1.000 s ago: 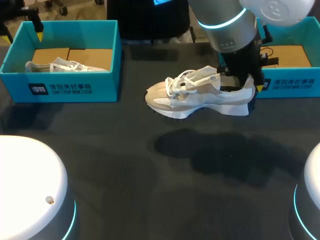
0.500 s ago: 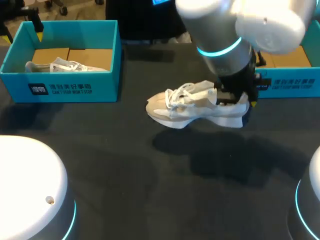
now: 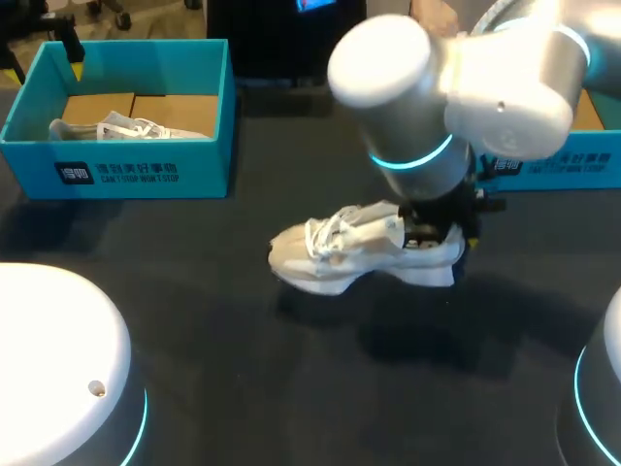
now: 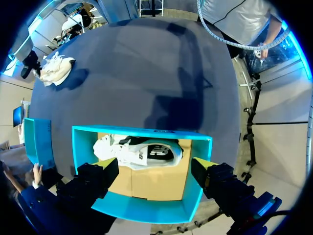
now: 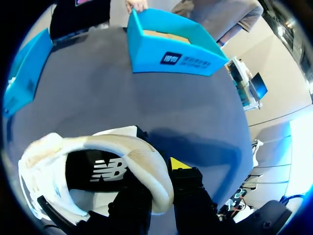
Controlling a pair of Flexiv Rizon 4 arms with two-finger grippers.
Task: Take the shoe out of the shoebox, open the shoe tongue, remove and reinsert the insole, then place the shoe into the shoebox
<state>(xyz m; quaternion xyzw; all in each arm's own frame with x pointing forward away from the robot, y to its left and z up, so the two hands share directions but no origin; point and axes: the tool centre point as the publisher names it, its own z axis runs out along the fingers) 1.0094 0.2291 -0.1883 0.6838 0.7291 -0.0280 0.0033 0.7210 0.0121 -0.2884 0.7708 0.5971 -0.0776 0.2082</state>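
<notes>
A beige and white sneaker (image 3: 349,250) is at the middle of the dark table, toe pointing left. My right gripper (image 3: 454,233) is shut on its heel collar. In the right wrist view one finger sits inside the sneaker (image 5: 73,156) and one outside the heel, with my right gripper (image 5: 159,191) clamped on the padded rim. The teal shoebox (image 3: 568,160) stands at the back right, also seen ahead of the gripper as the shoebox (image 5: 171,46). My left gripper (image 3: 41,58) hovers open over the far edge of a second teal box (image 3: 126,170).
The left box (image 4: 142,210) holds another white shoe (image 4: 139,152) on cardboard, straight under my open left gripper (image 4: 154,171). A person's hand (image 5: 138,5) is by the far corner of the right shoebox. Bare table lies in front of the sneaker.
My right arm has carried the sneaker away from the right shoebox, toward the front and a little left. The left arm has not moved.
</notes>
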